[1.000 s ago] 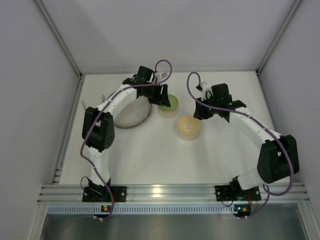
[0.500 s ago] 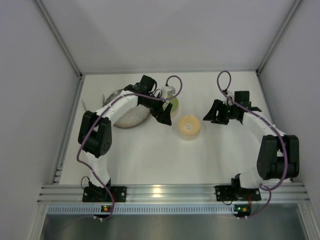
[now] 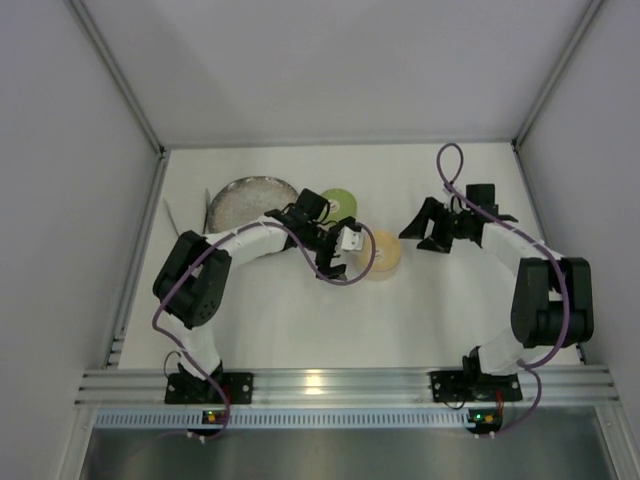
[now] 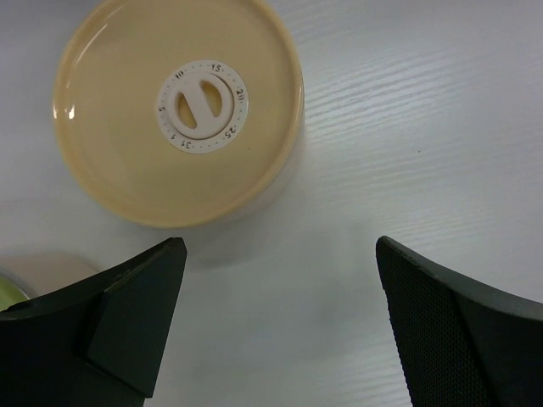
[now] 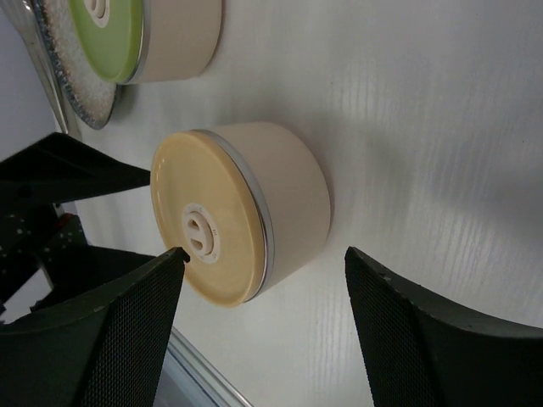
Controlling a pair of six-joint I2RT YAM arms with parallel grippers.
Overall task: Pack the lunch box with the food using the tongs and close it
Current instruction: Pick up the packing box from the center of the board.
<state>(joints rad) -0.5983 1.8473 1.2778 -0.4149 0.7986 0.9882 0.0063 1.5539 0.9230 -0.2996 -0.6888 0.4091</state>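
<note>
From overhead, the tan-lidded tin (image 3: pixel 383 255) was picked out near the middle of the table (image 3: pixel 300 320). The green-lidded tin (image 3: pixel 338 200) was seen behind it and apart from it, with the speckled plate (image 3: pixel 248 200) further left. Both tins were shown with their lids on.

The left gripper (image 3: pixel 335 262) was held just left of the tan tin and the right gripper (image 3: pixel 422 232) off to its right. Finger spread was hard to judge from up there. That was settled by the wrist views: on each arm the two fingers were seen spread wide, with bare table between the left pair, the tan tin showing between the tips of the right pair, and nothing gripped.

Only from the right wrist was the tan tin's side clearly revealed, a pale wall with a thin metal band under the lid. Only from the left wrist could the white dial (image 4: pixel 202 106) at the lid's centre be read, ringed with 5, 10, 15, 20, 25.
</note>
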